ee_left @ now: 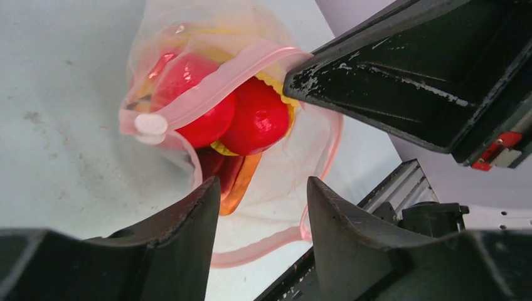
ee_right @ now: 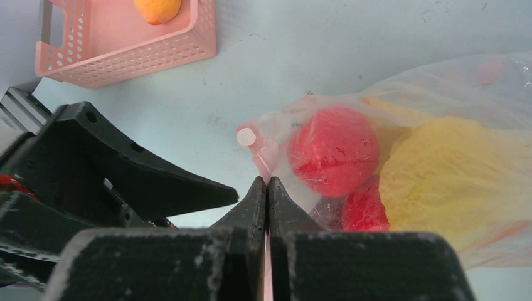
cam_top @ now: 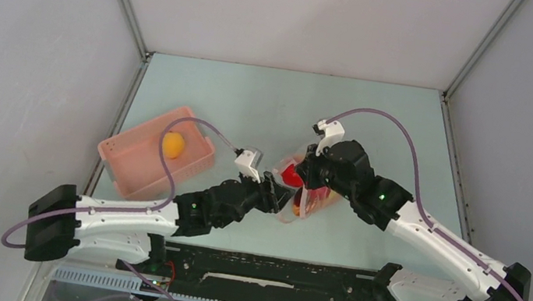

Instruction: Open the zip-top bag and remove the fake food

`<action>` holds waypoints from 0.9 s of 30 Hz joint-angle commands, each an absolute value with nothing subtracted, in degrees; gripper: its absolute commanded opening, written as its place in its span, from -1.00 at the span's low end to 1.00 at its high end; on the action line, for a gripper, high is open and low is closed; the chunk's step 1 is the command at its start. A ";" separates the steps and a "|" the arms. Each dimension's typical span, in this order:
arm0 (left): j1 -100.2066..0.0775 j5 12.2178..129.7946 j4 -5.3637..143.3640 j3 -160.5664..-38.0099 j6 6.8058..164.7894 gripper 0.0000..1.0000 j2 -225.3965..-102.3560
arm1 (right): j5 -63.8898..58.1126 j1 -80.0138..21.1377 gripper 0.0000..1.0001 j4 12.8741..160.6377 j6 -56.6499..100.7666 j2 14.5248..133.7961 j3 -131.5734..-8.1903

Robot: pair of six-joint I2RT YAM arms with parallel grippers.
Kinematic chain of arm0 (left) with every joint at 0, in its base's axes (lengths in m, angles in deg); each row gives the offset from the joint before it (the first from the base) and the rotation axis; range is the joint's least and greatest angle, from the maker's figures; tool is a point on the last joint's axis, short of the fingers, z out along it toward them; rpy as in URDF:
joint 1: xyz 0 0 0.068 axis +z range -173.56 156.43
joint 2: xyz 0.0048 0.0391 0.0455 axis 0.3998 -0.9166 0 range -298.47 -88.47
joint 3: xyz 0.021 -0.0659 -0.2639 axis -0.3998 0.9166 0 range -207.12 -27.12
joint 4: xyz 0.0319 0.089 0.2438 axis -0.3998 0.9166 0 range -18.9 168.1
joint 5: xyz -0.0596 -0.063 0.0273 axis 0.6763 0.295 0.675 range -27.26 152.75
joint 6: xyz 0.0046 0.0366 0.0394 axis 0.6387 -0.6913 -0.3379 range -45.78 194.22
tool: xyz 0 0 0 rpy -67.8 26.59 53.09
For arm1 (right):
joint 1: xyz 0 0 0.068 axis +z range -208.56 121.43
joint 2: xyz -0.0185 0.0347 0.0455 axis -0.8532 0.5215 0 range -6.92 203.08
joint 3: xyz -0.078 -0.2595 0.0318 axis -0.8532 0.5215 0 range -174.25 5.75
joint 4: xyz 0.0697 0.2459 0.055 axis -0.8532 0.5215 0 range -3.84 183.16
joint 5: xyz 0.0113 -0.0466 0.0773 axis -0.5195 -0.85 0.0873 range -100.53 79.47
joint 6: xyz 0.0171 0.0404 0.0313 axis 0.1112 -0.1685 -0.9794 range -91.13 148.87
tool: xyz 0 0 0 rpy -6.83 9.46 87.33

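From above, we saw the zip-top bag (cam_top: 309,202) held up above the surface (cam_top: 254,102) near the middle, with some red of the fake food (cam_top: 292,175) showing through it. The left gripper (cam_top: 278,193) stood at the bag's 9 o'clock side, and the right gripper (cam_top: 302,174) at its 11 o'clock corner. Well apart at 9 o'clock, a pink basket (cam_top: 127,166) held an orange-yellow fruit (cam_top: 173,144).

In the left wrist view, the left gripper (ee_left: 263,207) had its fingers apart, closed on nothing, with the bag's mouth gaping just beyond them. Two red fruits (ee_left: 188,94) (ee_left: 260,119) sat behind the pink zip strip (ee_left: 219,81), which bore a white slider (ee_left: 150,124) at its 9 o'clock end. An orange stick (ee_left: 239,182) lay below them.

In the right wrist view, the right gripper (ee_right: 268,194) had its fingers pressed together on the bag's pink edge — a pink line ran down between them. A red fruit (ee_right: 332,150) and a larger yellow piece (ee_right: 452,182) lay inside the clear plastic at 3 o'clock, and the basket sat at 11 o'clock.
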State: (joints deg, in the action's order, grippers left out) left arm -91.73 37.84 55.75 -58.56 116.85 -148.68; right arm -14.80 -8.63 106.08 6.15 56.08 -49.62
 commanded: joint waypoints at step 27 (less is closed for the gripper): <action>-89.85 24.63 49.12 -54.16 129.34 0.05 -159.00 | -11.65 -9.57 -1.00 99.61 2.43 56.89 -49.96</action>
